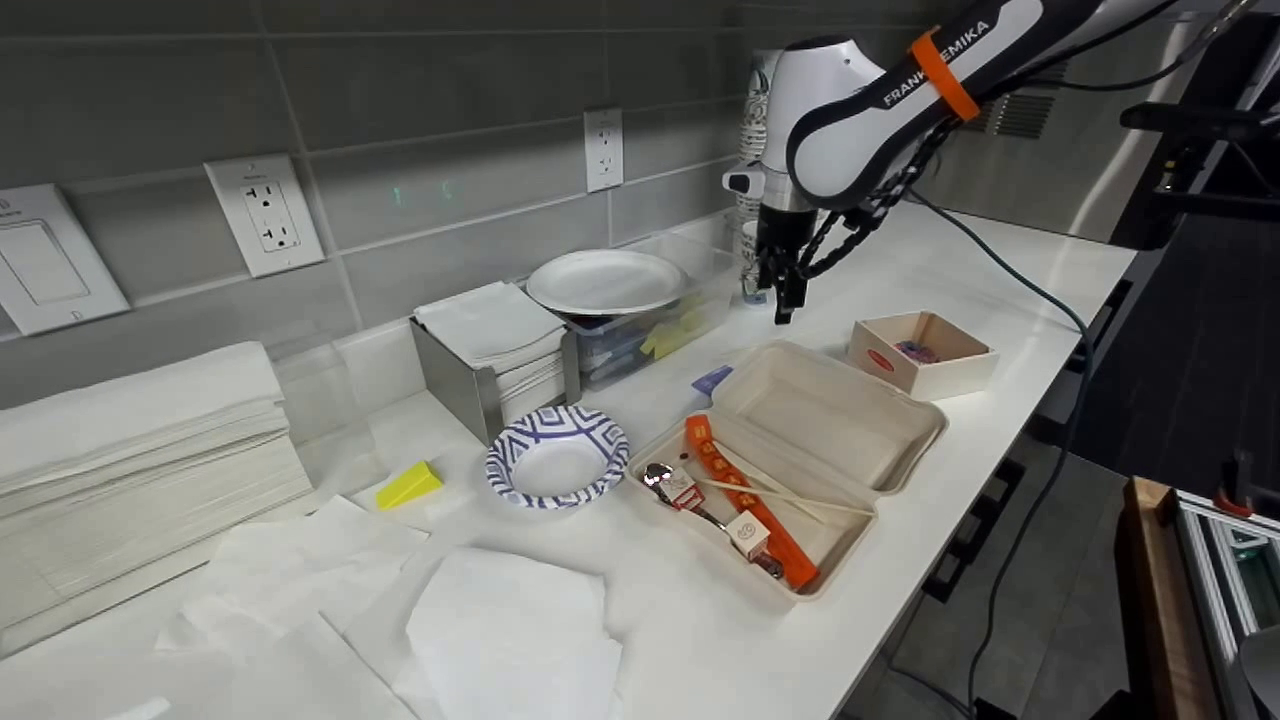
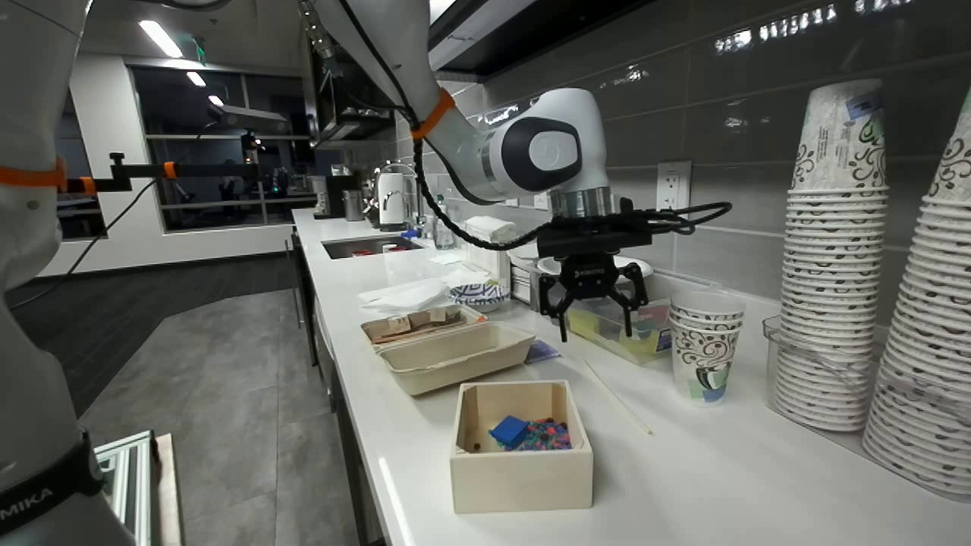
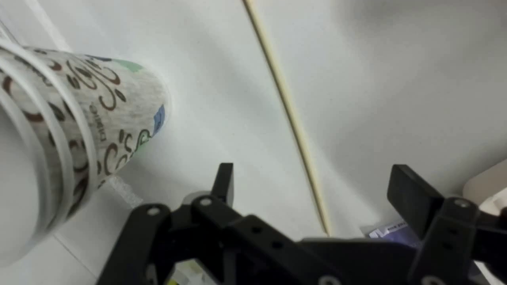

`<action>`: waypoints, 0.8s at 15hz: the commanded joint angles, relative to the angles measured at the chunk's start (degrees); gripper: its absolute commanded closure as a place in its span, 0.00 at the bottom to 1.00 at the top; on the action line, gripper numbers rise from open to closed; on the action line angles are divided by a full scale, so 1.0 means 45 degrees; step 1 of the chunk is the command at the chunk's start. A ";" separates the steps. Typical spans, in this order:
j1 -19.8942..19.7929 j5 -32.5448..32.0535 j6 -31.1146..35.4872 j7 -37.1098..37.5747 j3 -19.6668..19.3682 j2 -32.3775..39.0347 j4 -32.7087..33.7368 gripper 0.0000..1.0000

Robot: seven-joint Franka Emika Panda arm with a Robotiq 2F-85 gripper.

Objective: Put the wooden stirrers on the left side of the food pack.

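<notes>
One robot gripper hangs over a white counter, its two black fingers pointing down and spread wide apart. Below the gap, one thin wooden stirrer lies flat on the counter, apart from both fingers in the wrist view. One tan food pack lies hinged open in two halves: a shallow lid half, and a filled half where two similar pale sticks cross over one orange strip, near one metal spoon. One purple packet lies just beside the lid half, between it and the stirrer. One patterned bowl sits just beside the filled half. One wooden box stands near the lid half, holding one blue block and small coloured bits too small to count. Three cup stacks are in view: one short stack showing three rims, and two tall stacks. In both exterior views only a narrow strip of counter separates the food pack from the counter's front edge. A modest gap lies between stirrer and short stack; the widest room runs between the wooden box and the tall stacks.
</notes>
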 commanded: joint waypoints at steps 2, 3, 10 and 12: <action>-0.0517 0.0863 -0.0252 -0.0933 0.0342 0.0307 0.0164 0.18; -0.0586 0.1029 -0.0200 -0.1177 0.0412 0.0356 0.0121 0.24; -0.0862 0.1981 0.0213 -0.2435 0.0840 0.0912 0.0118 0.38; -0.0907 0.2151 0.0262 -0.2515 0.0877 0.1157 0.0265 0.45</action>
